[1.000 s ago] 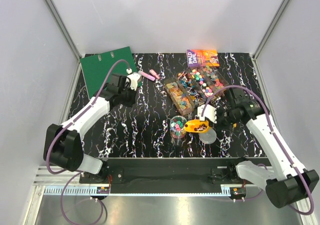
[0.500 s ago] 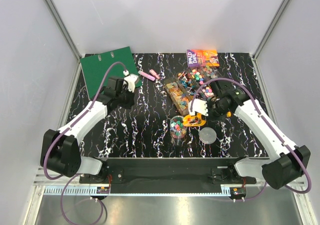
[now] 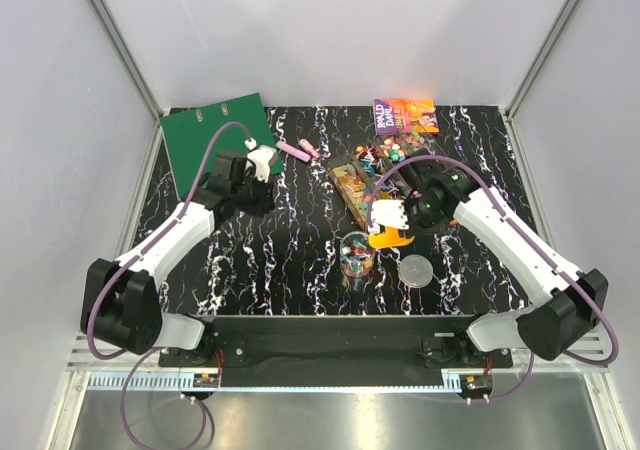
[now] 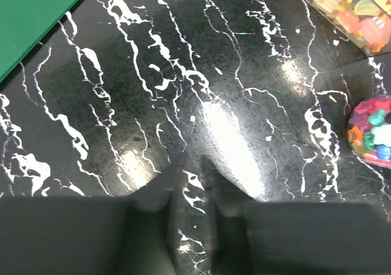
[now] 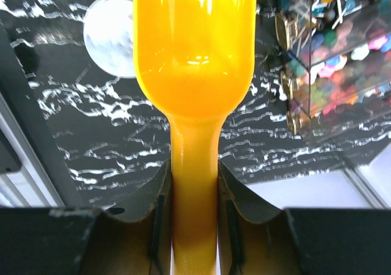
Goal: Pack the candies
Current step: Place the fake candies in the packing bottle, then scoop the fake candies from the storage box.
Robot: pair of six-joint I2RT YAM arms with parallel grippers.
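Multicoloured candies are seen in the clear tray and in the cup near it. Between them the yellow scoop, seemingly empty, is pinched by the right claw. A fresh dip into the tray is judged due. The left claw is slightly open above the table. Earlier the scoop was held lower, beside the lid.

Black marbled table, grey walls
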